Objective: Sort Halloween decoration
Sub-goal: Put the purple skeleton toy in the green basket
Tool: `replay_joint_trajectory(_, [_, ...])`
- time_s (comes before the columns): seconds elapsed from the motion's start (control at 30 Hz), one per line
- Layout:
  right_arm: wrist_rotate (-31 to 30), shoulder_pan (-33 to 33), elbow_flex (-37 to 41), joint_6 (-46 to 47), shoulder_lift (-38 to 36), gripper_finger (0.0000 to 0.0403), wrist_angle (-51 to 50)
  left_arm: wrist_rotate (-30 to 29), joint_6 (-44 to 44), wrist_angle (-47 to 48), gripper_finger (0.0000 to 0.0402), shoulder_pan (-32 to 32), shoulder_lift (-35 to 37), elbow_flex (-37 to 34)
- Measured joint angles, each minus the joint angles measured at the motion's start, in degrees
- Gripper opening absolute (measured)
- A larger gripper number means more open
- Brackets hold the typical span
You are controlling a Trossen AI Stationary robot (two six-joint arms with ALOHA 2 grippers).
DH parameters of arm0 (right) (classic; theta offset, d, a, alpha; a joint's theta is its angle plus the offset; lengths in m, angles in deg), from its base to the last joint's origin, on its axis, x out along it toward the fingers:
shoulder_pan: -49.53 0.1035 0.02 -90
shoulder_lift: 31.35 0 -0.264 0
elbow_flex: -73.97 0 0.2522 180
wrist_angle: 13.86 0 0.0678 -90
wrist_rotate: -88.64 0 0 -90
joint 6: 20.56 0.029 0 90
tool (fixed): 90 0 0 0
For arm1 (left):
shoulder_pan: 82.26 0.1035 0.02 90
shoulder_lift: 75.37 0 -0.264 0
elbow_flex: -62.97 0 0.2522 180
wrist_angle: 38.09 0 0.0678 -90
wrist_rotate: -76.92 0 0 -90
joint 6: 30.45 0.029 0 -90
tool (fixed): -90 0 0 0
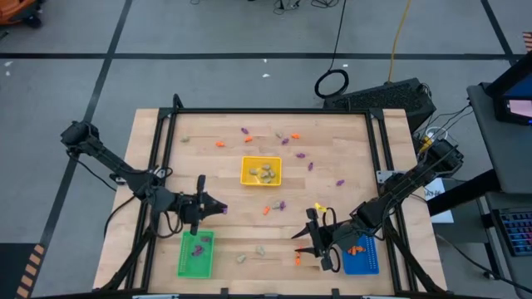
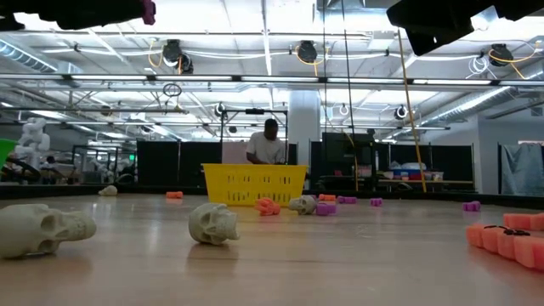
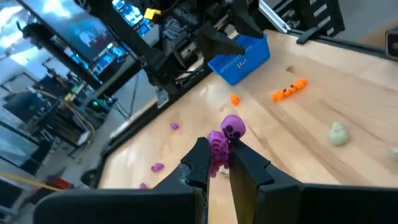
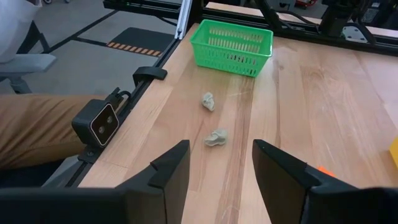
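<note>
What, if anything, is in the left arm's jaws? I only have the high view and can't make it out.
Observer: The left wrist view shows its jaws shut on a purple skeleton figure, with the round head sticking out past the tips.
Operator: And the right arm's jaws?
Observer: In the right wrist view they are open and hold nothing; only bare wood shows between them.
Operator: What lies ahead of them?
Observer: Two pale trinkets lie on the wood, apart from each other, with the green tray beyond them.
</note>
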Motion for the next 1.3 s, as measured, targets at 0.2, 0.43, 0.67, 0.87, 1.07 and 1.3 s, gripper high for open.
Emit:
replay_joint_trajectory(0.2, [0.0,0.0,0.0,0.0,0.0,0.016,0.02,-0.01,1.29,-0.06,0.0034,0.0,0.0,0.0])
replay_joint_trajectory(0.43, [0.0,0.0,0.0,0.0,0.0,0.016,0.04,-0.03,1.27,-0.12,0.0034,0.0,0.0,0.0])
replay_joint_trajectory(0.67, [0.0,0.0,0.0,0.0,0.0,0.016,0.07,-0.03,0.85,-0.12,0.0034,0.0,0.0,0.0])
replay_joint_trajectory(0.87, [-0.01,0.0,0.0,0.0,0.0,0.016,0.13,-0.03,-1.93,-0.13,0.0034,0.0,0.0,0.0])
replay_joint_trajectory(1.07, [-0.01,0.0,0.0,0.01,0.0,0.016,0.13,-0.03,-15.49,-0.14,0.0034,0.0,0.0,0.0])
replay_joint_trajectory(1.3, [0.0,0.0,0.0,0.02,0.0,0.016,0.15,-0.01,-31.98,-0.16,0.0034,0.0,0.0,0.0])
